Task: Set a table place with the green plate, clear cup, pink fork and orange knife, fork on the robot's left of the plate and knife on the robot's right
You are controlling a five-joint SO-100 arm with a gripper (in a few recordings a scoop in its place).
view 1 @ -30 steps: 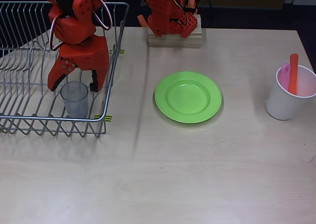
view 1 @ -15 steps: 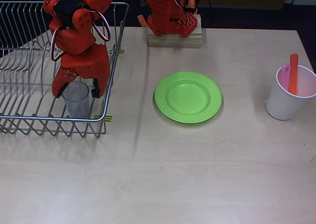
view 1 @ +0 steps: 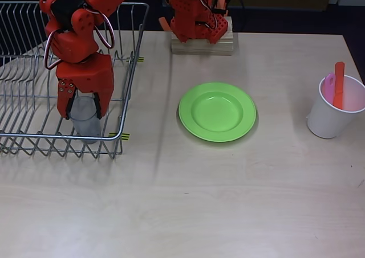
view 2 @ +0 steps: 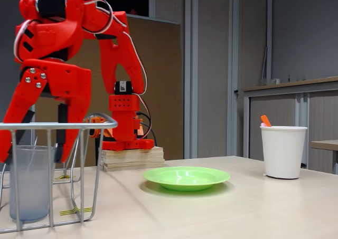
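Observation:
The clear cup (view 1: pixel 84 124) (view 2: pixel 30 186) stands upright in the near right corner of the wire dish rack (view 1: pixel 57 135) (view 2: pixel 53 125). My red gripper (view 1: pixel 83 111) (view 2: pixel 36 149) is lowered over it, closed on it, with one finger on each side pressed against the cup's walls. The green plate (view 1: pixel 217 111) (view 2: pixel 186 177) lies bare on the table's middle. At the right, the pink fork (view 1: pixel 329 84) and the orange knife (view 1: pixel 339 84) (view 2: pixel 265 121) stand upright in a white cup (view 1: pixel 328 118) (view 2: pixel 283 152).
The arm's base sits on a wooden block (view 1: pixel 202 41) (view 2: pixel 132 157) at the table's far edge, behind the plate. The rack's wire walls surround the cup on the front and right sides. Bare tabletop stretches in front of the plate and on both its sides.
The gripper has come down and shifted slightly left over the clear cup, and its fingers have narrowed from wide apart to pressed against the cup's walls. The cup stays in the rack.

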